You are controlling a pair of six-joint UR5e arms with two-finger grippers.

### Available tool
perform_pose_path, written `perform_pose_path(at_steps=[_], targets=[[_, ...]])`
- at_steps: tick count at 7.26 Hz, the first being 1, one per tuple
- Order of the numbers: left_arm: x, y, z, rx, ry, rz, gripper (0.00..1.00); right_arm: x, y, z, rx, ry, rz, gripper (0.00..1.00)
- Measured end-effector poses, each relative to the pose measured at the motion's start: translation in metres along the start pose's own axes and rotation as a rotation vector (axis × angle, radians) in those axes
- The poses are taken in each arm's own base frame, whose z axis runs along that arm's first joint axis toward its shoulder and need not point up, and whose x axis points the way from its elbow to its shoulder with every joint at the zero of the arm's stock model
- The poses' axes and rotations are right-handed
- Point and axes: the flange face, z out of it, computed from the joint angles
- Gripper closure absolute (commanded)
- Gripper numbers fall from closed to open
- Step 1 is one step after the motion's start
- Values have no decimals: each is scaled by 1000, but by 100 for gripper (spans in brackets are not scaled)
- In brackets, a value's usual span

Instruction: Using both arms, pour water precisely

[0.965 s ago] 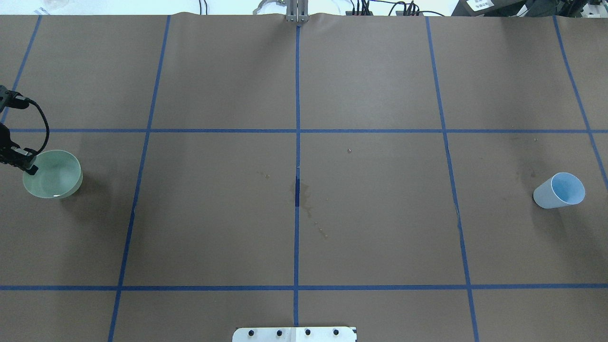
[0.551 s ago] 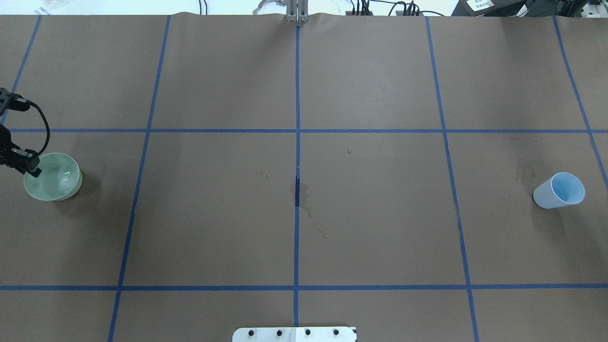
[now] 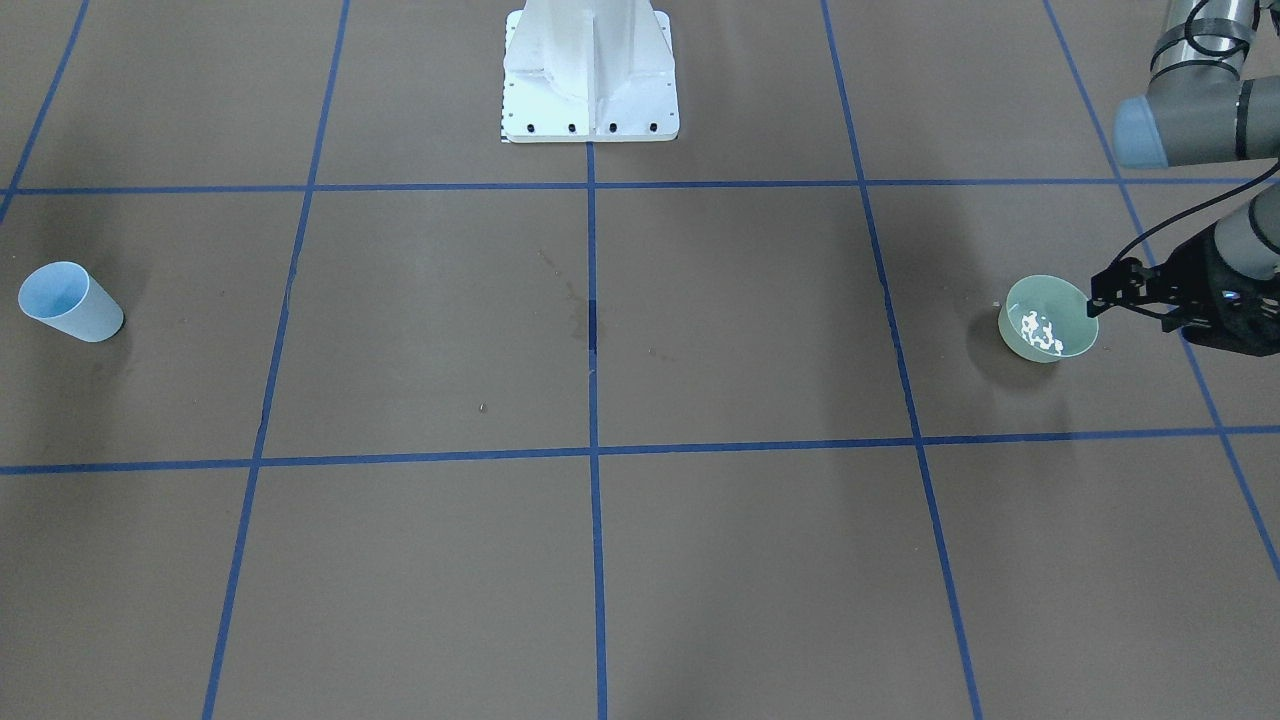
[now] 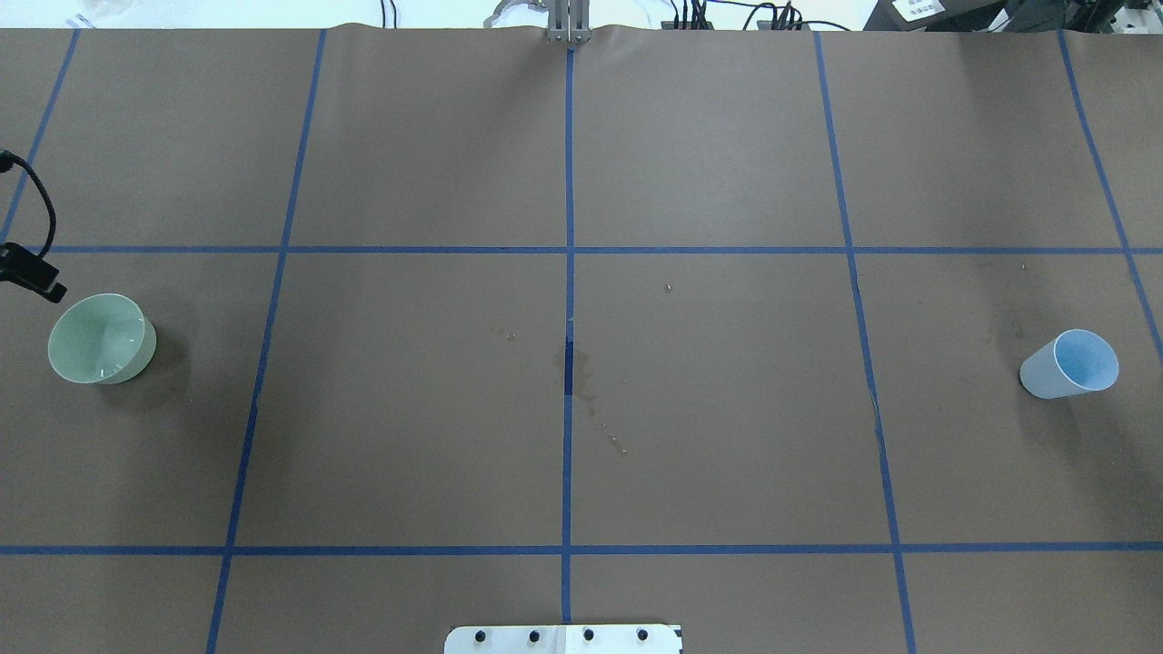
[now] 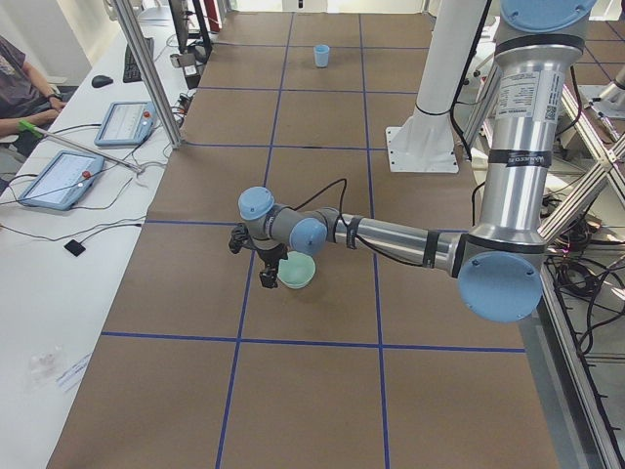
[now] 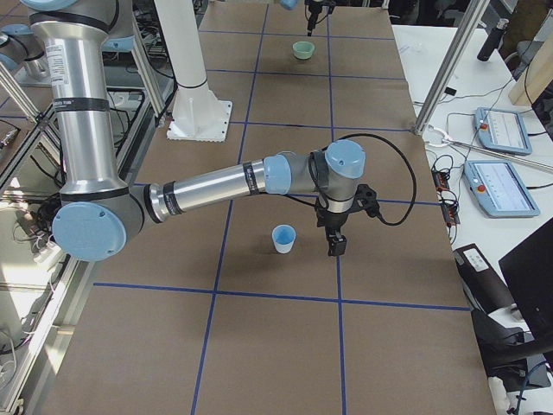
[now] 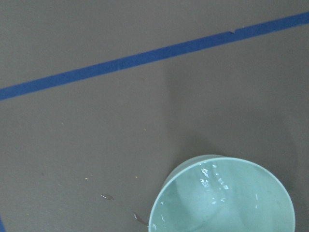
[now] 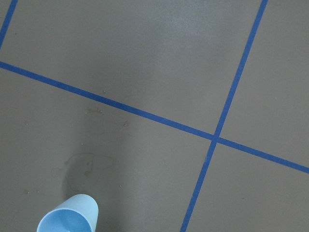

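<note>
A pale green bowl (image 4: 100, 338) stands upright at the table's far left, also in the front view (image 3: 1047, 318) and the left wrist view (image 7: 222, 198). Water shows in it as white glints (image 3: 1040, 330). My left gripper (image 3: 1105, 290) is open just beside the bowl's rim, apart from it; only a fingertip (image 4: 41, 280) shows overhead. A light blue cup (image 4: 1070, 363) stands at the far right, also in the right wrist view (image 8: 67, 215). My right gripper (image 6: 335, 242) hangs beside the cup (image 6: 283, 238); I cannot tell whether it is open or shut.
The white pedestal (image 3: 590, 70) stands at the table's near middle edge. Blue tape lines grid the brown table cover. Dried stains (image 4: 581, 377) mark the centre. A side bench with tablets (image 5: 59, 176) and metal frame posts (image 5: 146, 68) lies beyond the far edge.
The left gripper held the bowl's rim, lowered it, then let go and rose a little. The bowl now stands level on the table. The cup has not moved.
</note>
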Motion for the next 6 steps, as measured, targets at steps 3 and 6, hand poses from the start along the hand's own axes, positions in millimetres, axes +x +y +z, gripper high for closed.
perform_pose_path(at_steps=[3,6], targets=[[-80,7,-84,147,-38,-74,0,12,20,13,-22,-15,43,0],[-119,26,-102,159,-46,-160,0,16,23,18,-32,-16,55,0]])
